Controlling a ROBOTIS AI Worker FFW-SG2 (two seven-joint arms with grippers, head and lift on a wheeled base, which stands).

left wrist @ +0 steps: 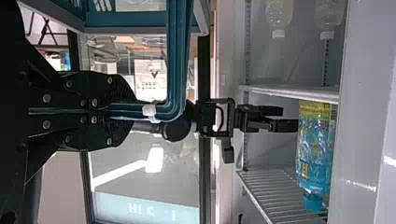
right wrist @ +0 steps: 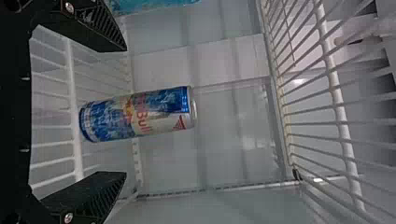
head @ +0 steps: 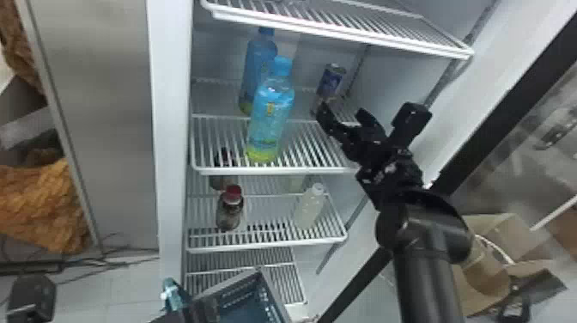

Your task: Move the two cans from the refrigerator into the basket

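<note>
Right gripper, spread wide and empty, faces one upright can on the refrigerator shelf, so I judge at least this one is left to move. Left gripper is clamped on the handle of the basket; whether a can already lies inside, I cannot tell.

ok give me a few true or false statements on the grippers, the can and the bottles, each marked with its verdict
1. The right gripper is open, with no grip on the upright can. True.
2. Two blue-capped bottles share the can's shelf. True.
3. The left gripper hangs open and empty. False: the left gripper is shut on a teal handle.
4. There is nothing standing lower than the can's shelf. False: a red-capped bottle stands on the next shelf down.
</note>
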